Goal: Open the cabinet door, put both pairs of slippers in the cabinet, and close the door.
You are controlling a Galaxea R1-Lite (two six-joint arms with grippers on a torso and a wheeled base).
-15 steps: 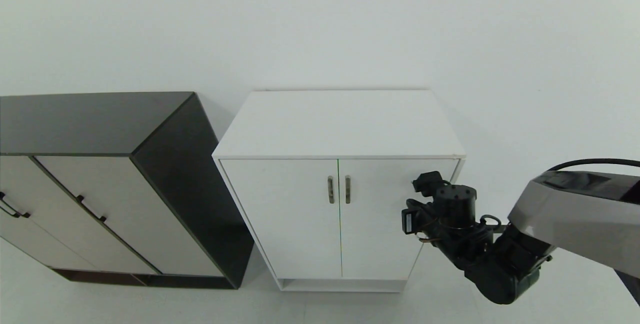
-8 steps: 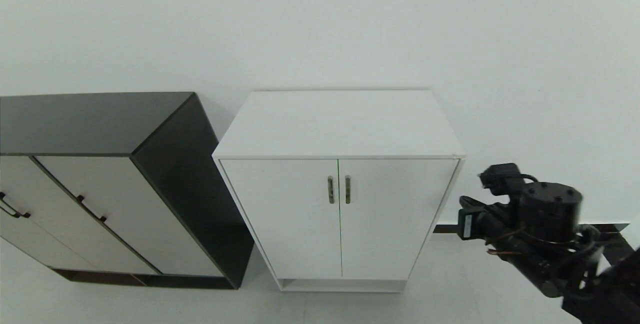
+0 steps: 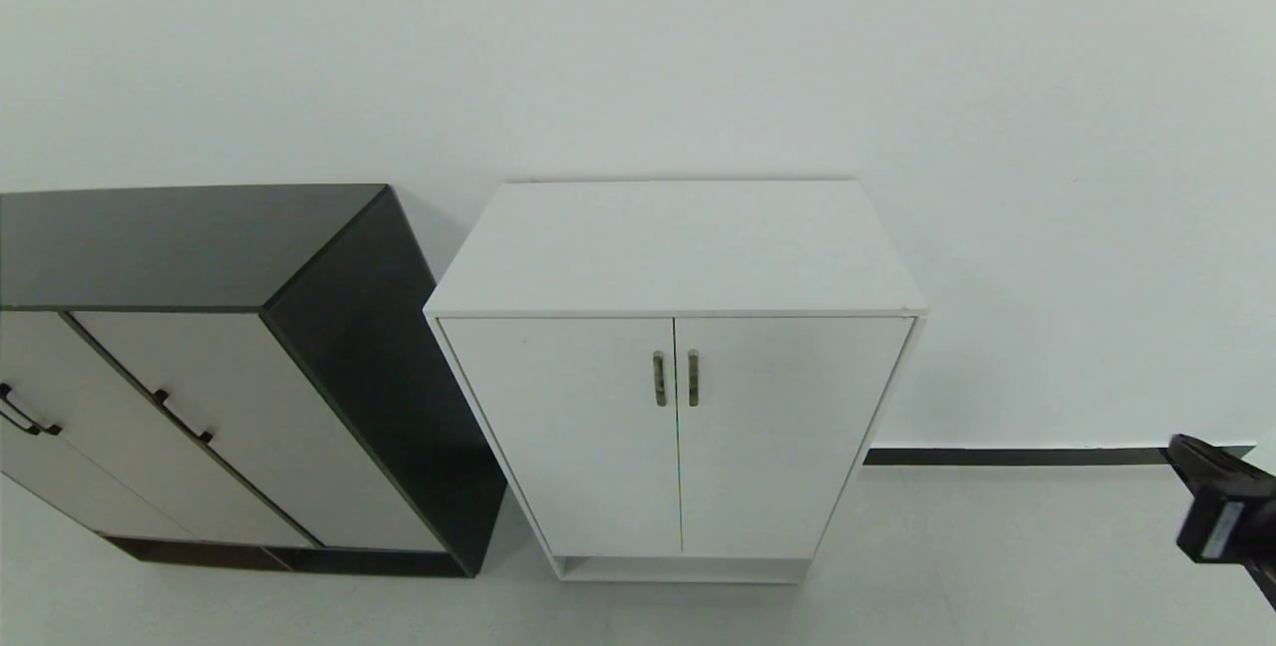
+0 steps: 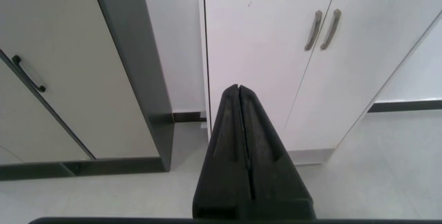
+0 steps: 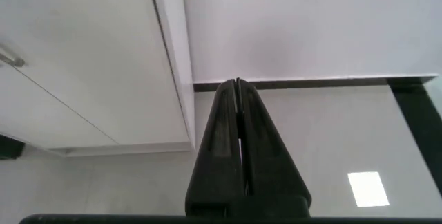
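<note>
Cabinet (image 3: pixel 678 427), white, with both doors (image 3: pixel 568 437) shut and two handles (image 3: pixel 660 378) side by side at the middle seam, stands on the floor (image 3: pixel 997 556) ahead of the left jaws, well apart. Left jaws are pressed together, holding nothing. Right jaws, also pressed together and empty, point at floor beside the cabinet's right side. Dark cabinet (image 3: pixel 199 247) stands just beside the white one, farther left.

cabinet (image 3: pixel 678 437) backs onto wall (image 3: pixel 638 48) | second cabinet (image 3: pixel 199 247) just left, possibly touching | both on floor (image 3: pixel 997 566)
</note>
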